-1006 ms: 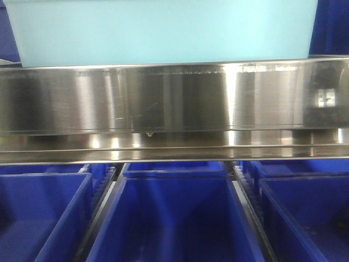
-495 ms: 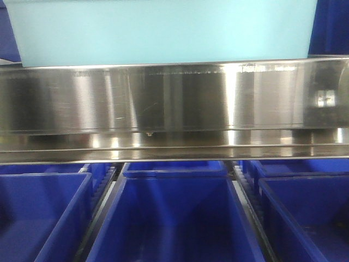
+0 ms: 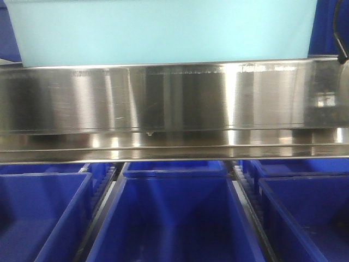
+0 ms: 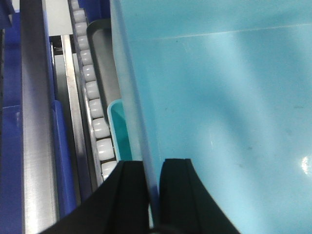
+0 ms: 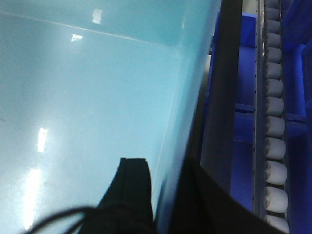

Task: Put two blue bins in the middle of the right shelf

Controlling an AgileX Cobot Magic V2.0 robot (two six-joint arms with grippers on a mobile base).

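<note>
A light-blue bin (image 3: 163,30) fills the top of the front view, just above the steel shelf rail (image 3: 174,98). My left gripper (image 4: 152,168) is shut on the bin's left wall (image 4: 219,97), one finger inside and one outside. A second light-blue rim (image 4: 118,126) shows just outside that wall; I cannot tell if it is a nested bin. My right gripper (image 5: 165,168) is shut on the bin's right wall (image 5: 97,97), also one finger on each side. Neither gripper shows in the front view.
Three dark blue bins stand on the level below the rail: left (image 3: 38,218), middle (image 3: 169,218) and right (image 3: 311,218). White roller tracks run beside the bin on the left (image 4: 92,102) and on the right (image 5: 273,122). A black cable (image 3: 341,33) hangs at the top right.
A black cable has come into view at the top right of the front view. The light-blue bin has barely shifted.
</note>
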